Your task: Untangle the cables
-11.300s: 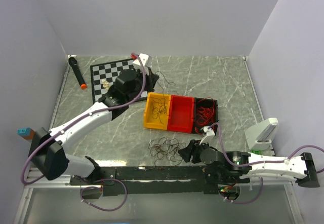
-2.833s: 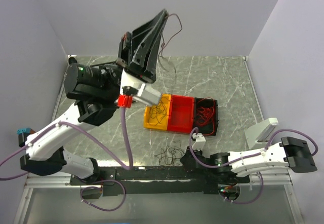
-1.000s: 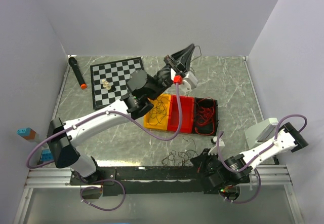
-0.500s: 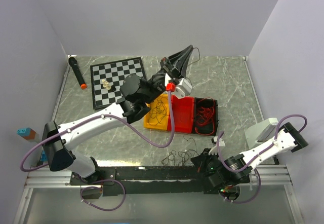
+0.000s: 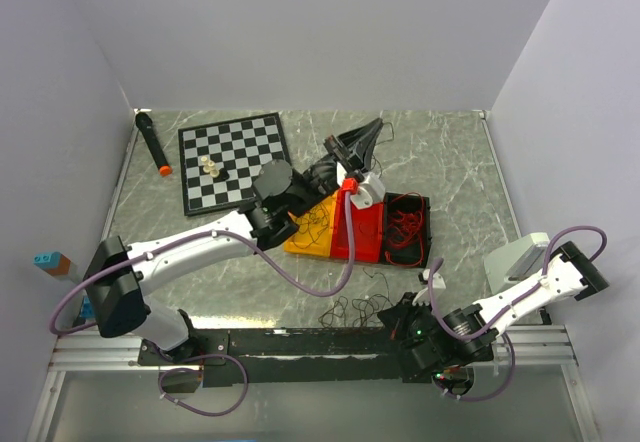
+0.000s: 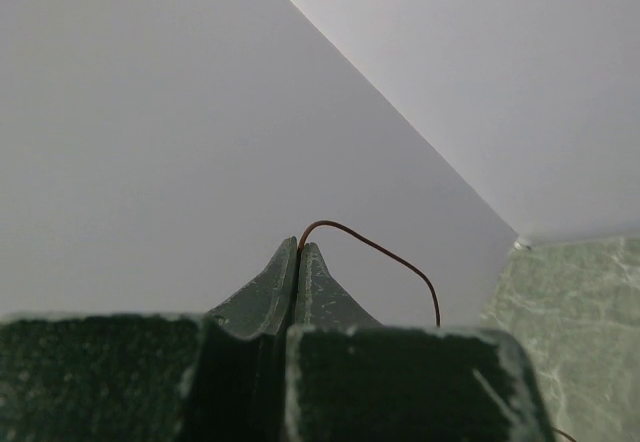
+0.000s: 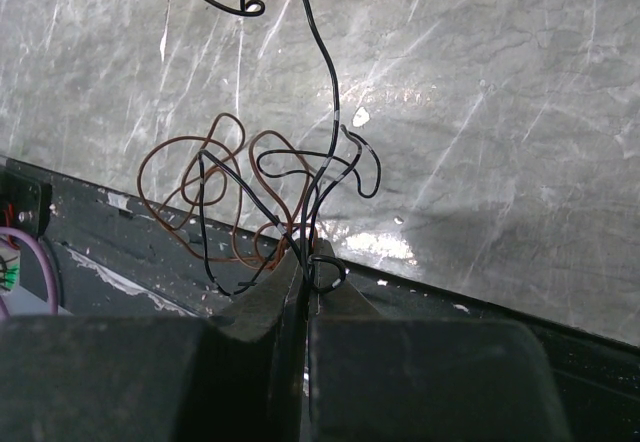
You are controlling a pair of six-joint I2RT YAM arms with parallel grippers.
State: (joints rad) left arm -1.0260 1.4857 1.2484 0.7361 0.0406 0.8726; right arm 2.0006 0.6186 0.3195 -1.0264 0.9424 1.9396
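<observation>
Left gripper [image 6: 299,249] is clenched on one brown wire [image 6: 390,256], raised at 12 o'clock of the red bin [image 5: 368,234]. Right gripper [image 7: 305,254] is clamped on the tangle of brown and black cables [image 7: 245,192] — at the table's [image 5: 440,162] 6 o'clock edge. Red cables [image 5: 405,224] lie in the black bin [image 5: 428,208].

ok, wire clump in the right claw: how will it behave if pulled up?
Probably springy, not limp: the wire clump holds open loops at the right claw. Likely light, the strands look hair-thin. Loops cross, so it may lift as one snagged mass.
</observation>
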